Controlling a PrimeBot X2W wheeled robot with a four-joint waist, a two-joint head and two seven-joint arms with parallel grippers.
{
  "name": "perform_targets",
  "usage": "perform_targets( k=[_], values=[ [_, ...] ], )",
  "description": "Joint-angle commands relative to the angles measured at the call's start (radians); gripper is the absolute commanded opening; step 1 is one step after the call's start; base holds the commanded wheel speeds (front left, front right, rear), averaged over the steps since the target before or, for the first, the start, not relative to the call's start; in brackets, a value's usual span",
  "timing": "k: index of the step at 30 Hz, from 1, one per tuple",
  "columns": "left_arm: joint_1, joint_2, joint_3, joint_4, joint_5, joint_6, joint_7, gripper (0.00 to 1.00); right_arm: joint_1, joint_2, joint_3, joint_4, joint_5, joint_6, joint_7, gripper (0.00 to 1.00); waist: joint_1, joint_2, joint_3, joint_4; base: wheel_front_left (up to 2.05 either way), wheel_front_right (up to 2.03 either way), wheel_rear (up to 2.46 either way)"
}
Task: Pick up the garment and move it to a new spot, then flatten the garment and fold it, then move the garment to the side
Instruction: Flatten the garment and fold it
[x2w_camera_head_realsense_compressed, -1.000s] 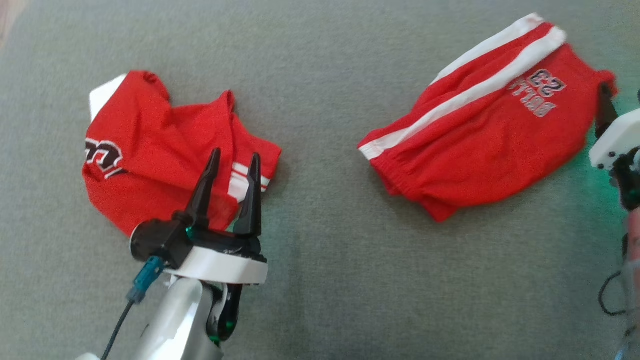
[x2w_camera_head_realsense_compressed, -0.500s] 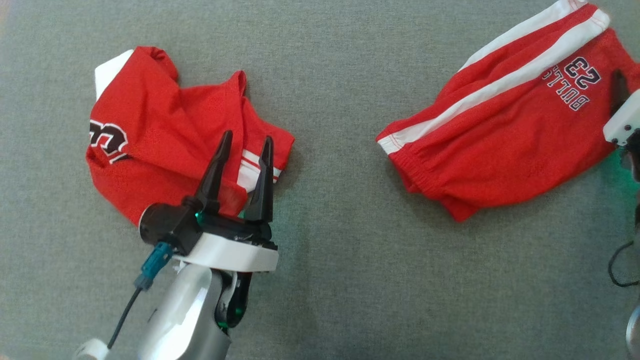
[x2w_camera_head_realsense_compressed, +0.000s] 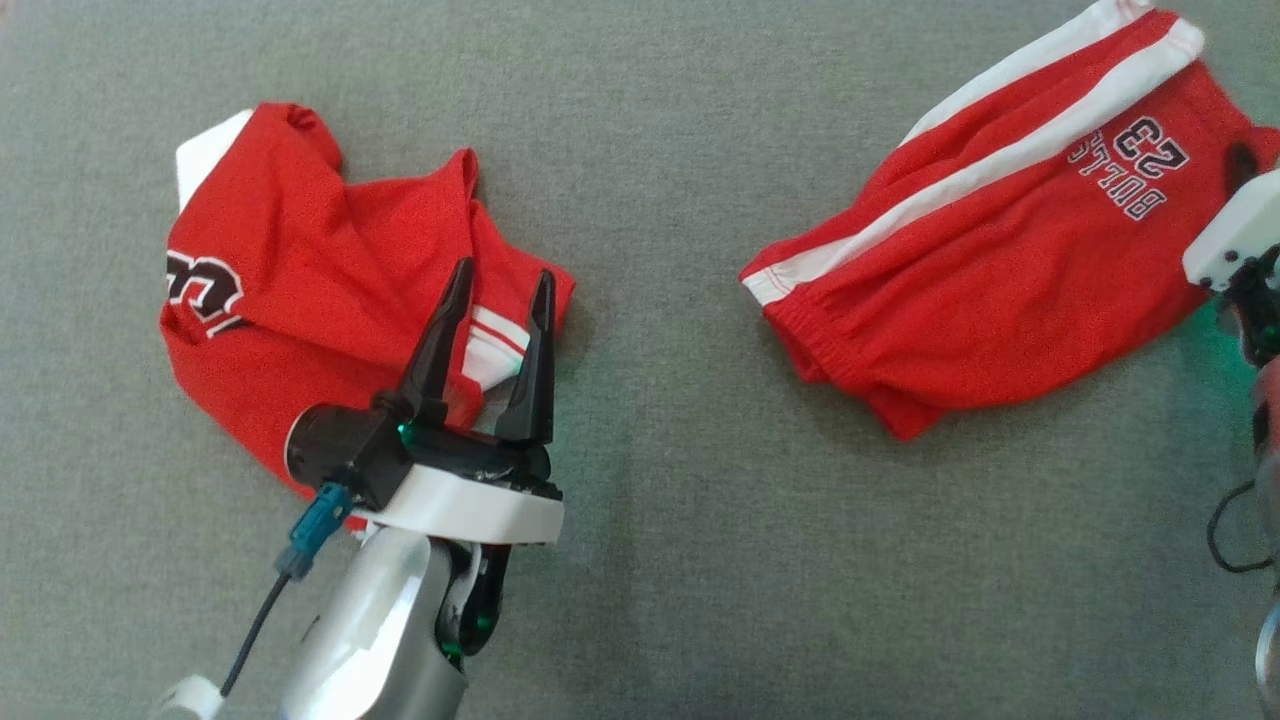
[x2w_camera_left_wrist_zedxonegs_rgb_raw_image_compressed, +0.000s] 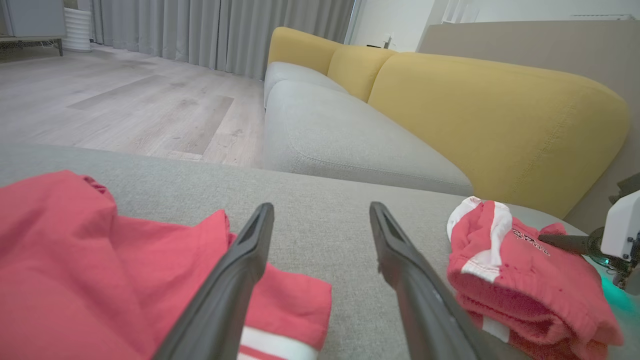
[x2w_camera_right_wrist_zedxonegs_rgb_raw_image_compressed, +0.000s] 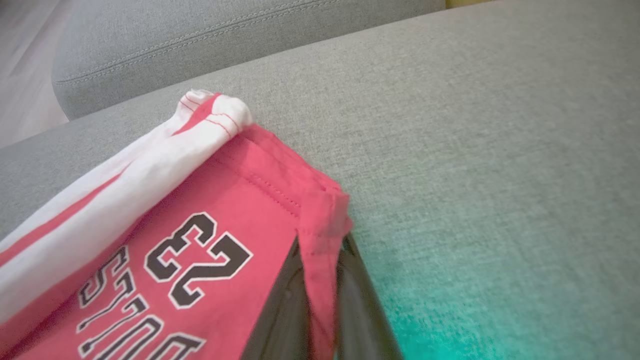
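Crumpled red jersey (x2w_camera_head_realsense_compressed: 320, 300) on left of grey cushion (x2w_camera_head_realsense_compressed: 650, 560), left gripper (x2w_camera_head_realsense_compressed: 505, 272) angled forward low over cushion's left half, fingers spread wide, holding nothing, red shorts (x2w_camera_head_realsense_compressed: 980, 270) on cushion's right, right gripper (x2w_camera_head_realsense_compressed: 1240, 165) reaching in from cushion's right edge, clamped on shorts' hem

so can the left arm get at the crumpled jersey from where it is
Probably yes. The left gripper is open, its fingers poised over the near edge of the jersey, with nothing between them. The shorts lie well off to the right, out of the way.
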Motion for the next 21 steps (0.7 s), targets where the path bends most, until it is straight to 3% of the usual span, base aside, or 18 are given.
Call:
perform_targets(
  k=[1,11,21],
  values=[
    [-0.015,0.004,0.026,-0.026,-0.003,0.007,-0.010,1.00,0.010,-0.005,0.020,-0.013,0.018,0.002,-0.018,0.00,-0.0001,0.0000,-0.014,-0.011,0.00,0.00,0.00],
    [0.026,0.004,0.042,-0.021,0.000,0.008,-0.010,1.00,0.104,-0.038,0.010,-0.008,0.108,0.002,-0.096,0.00,-0.0001,0.0000,-0.097,-0.079,0.00,0.00,0.00],
    [0.060,0.004,0.058,-0.020,0.003,0.007,-0.010,1.00,0.232,-0.056,-0.114,-0.029,0.100,0.002,-0.137,0.00,-0.0001,0.0000,-0.156,-0.114,0.00,0.00,0.00]
  ],
)
